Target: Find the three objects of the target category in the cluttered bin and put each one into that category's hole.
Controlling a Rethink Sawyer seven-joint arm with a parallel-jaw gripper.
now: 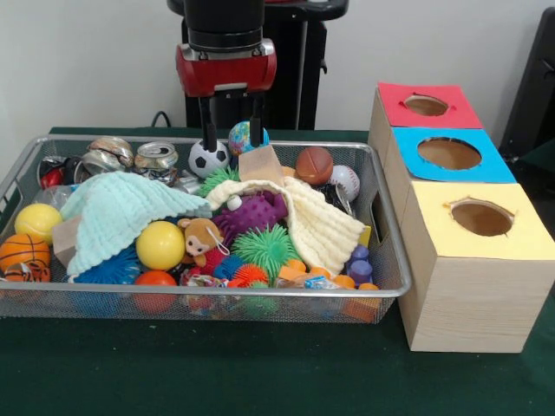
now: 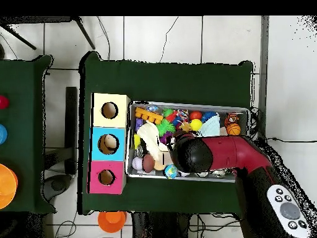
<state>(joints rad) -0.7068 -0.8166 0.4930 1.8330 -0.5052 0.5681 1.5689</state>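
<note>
The silver wire-mesh bin [image 1: 217,293] is full of toys and also shows in the overhead view [image 2: 186,103]. My gripper [image 1: 232,130] hangs over the bin's far side, open, with nothing between its fingers [image 1: 208,128]. Under it lie a soccer ball [image 1: 208,159], a blue-green globe ball [image 1: 243,136] and a wooden block [image 1: 260,163]. A brown ball [image 1: 314,165], a baseball [image 1: 345,180], a yellow ball [image 1: 160,245] and a basketball [image 1: 23,254] lie among the clutter. In the overhead view the arm [image 2: 210,154] hides the gripper.
A wooden box stands right of the bin with a red hole [image 1: 425,104], a blue hole [image 1: 449,153] and a yellow hole [image 1: 481,217]. A mint cloth [image 1: 121,208] and a cream cloth [image 1: 316,224] cover some toys. Crushed cans [image 1: 156,156] lie at the far left.
</note>
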